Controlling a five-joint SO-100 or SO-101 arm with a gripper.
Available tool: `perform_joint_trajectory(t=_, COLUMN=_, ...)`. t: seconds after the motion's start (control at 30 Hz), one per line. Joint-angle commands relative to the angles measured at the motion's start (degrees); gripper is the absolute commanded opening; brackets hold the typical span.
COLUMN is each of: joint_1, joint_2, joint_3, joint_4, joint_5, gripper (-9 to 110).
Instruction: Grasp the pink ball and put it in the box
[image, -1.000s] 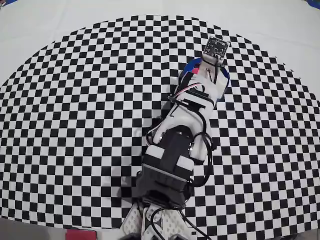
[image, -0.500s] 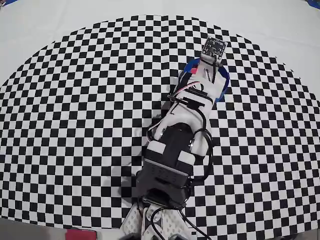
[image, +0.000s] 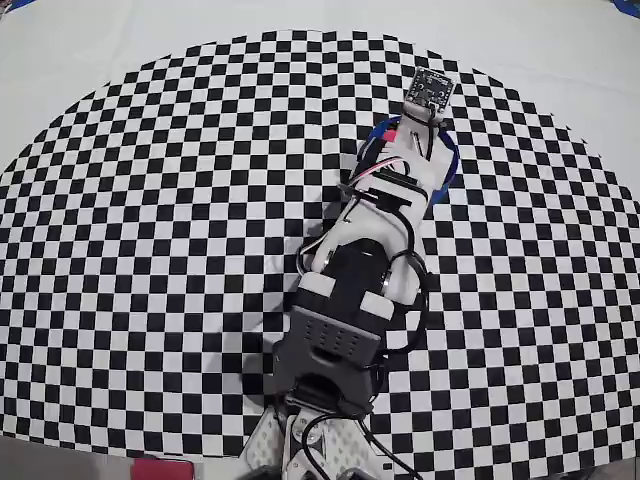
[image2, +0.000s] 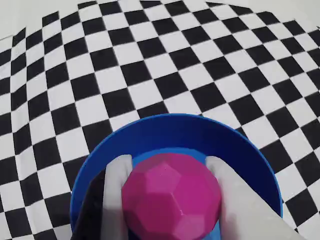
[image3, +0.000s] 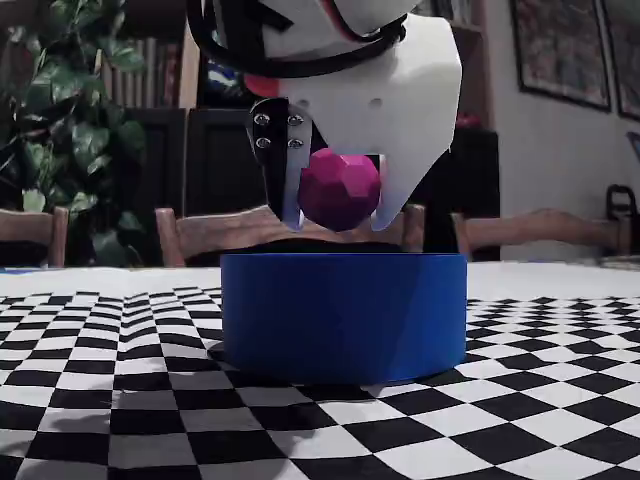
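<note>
- Magenta and faceted, the pink ball (image3: 340, 189) sits clamped between the two white fingers (image2: 116, 185) of the tool (image3: 338, 218), centre of the fixed view.
- The ball hangs just above the rim of the blue box (image3: 344, 312), not touching it.
- The box rests on the checkered surface (image3: 120, 400).

Overhead view looks straight down on the checkered mat (image: 150, 250); wrist view faces down, close above the box (image2: 175, 135); fixed view sits low at table level, close, facing it side-on (image3: 343, 315)
</note>
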Motion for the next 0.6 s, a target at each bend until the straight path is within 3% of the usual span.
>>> perform_joint_trajectory(t=0.0, joint_1=0.62, joint_2=0.18, joint_3=-2.55, joint_4=0.44, joint_5=-0.35, gripper=0)
perform_joint_trajectory(t=0.57, joint_1=0.88, joint_2=-0.44, joint_3=-2.64, joint_4=0.44, joint_5=-0.35, gripper=0)
